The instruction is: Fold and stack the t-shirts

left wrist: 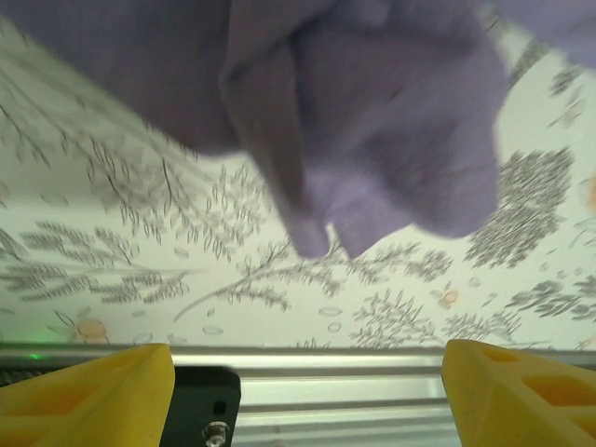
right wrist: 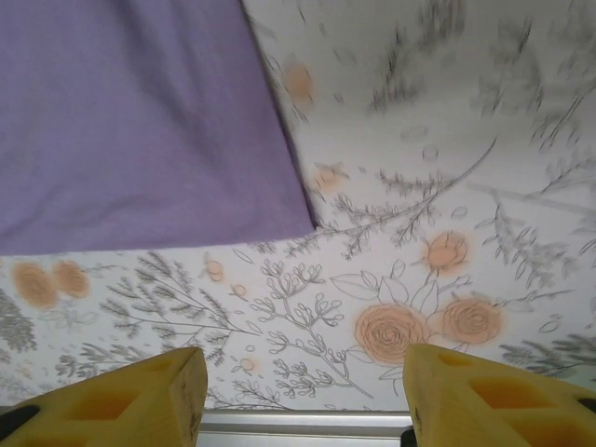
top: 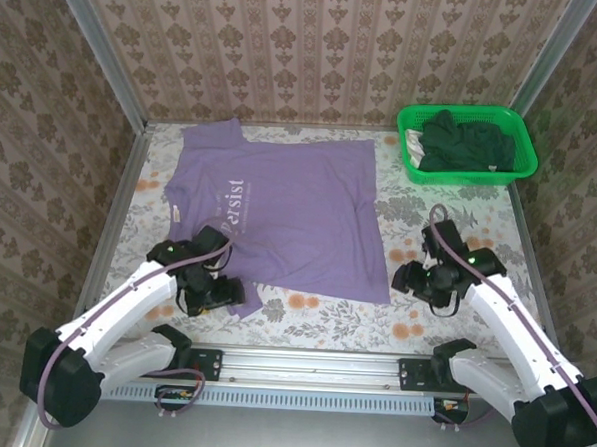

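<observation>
T-shirts sit in two places. The lavender shirt (top: pixel 279 207) lies spread flat on the floral worktop (top: pixel 324 310), covering the centre and reaching toward 11 o'clock, with its white lettering face up. The dark green shirts (top: pixel 461 142) are heaped in a green basket (top: pixel 471 177) at the 1 o'clock corner.

The left fingers (top: pixel 213 291) hang at about 7 o'clock, over the lavender shirt's near-left corner. In the left wrist view that corner (left wrist: pixel 372 140) is bunched into soft folds lying on the worktop. The yellow left fingers (left wrist: pixel 93 391) stand spread apart, released, with no cloth between them.

The right fingers (top: pixel 416 280) hover at about 5 o'clock, just beside the shirt's near-right corner. In the right wrist view that corner (right wrist: pixel 130 121) lies flat at 10 o'clock of the picture. The right fingers (right wrist: pixel 121 400) are parted over bare floral print and grasp nothing.
</observation>
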